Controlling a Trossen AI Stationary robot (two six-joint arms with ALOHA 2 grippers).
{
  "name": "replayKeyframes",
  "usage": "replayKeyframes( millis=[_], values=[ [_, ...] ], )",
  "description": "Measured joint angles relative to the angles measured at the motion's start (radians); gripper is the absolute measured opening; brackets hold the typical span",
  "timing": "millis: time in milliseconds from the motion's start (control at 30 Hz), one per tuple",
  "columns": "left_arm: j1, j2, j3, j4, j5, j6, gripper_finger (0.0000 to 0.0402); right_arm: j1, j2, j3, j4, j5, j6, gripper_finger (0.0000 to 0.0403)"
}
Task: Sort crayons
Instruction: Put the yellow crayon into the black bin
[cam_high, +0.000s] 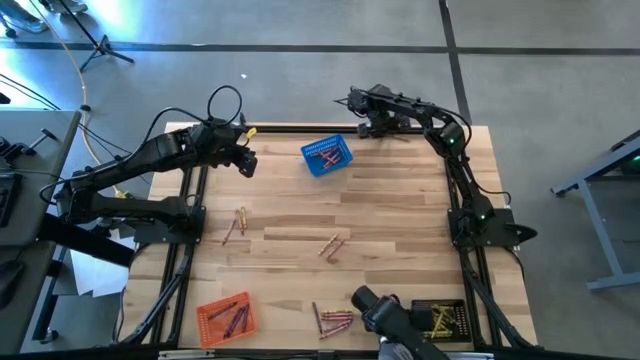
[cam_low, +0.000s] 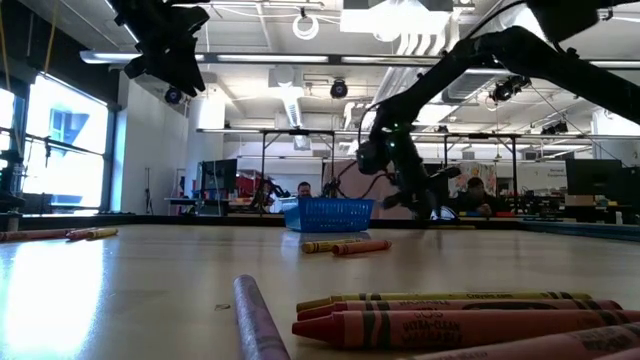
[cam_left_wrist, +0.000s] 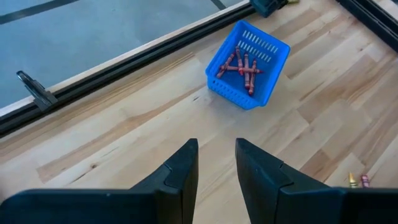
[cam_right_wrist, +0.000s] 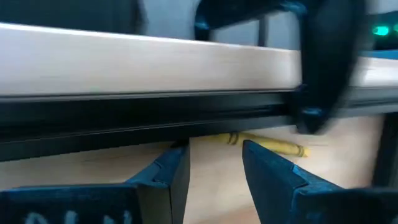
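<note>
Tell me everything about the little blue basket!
The blue basket is a small rectangular box that looks like plastic, with slotted, mesh-like walls and an open top. It sits flat on the wooden table near the far edge, between the two arms. Inside lie several red crayons, crisscrossed in a loose pile. Nothing grips or touches the basket; the left end effector hangs open, apart from it.

The left arm reaches in from the bench's left side, its gripper (cam_high: 243, 161) raised above the surface, fingers (cam_left_wrist: 180, 171) apart and empty. The right arm stretches along the far edge, its gripper (cam_high: 366, 126) low, fingers parted, holding nothing.
</note>
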Motion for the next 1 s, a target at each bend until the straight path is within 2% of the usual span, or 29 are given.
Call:
replayKeyframes(
  millis=[233,367,567,700,1000],
  values=[
    [0.0,0.0,0.0,-0.002,0.0,0.035,0.0094,0.006,0.002,-0.001,-0.16,-0.035,-0.007,0.0133],
    [0.001,0.0,0.0,-0.003,0.0,0.05,0.0094,0.015,0.002,-0.001,-0.198,-0.09,-0.173,0.0133],
    [0.0,0.0,0.0,-0.003,0.0,0.042,0.0094,0.002,0.0,-0.001,-0.274,-0.09,-0.343,0.0133],
    [0.0,0.0,0.0,-0.003,0.0,0.023,0.0094,-0.023,-0.001,0.0,-0.287,-0.077,-0.434,0.0133],
    [0.0,0.0,0.0,-0.003,0.0,-0.05,0.0094,-0.059,-0.002,0.001,-0.285,-0.017,-0.769,0.0133]
  ],
)
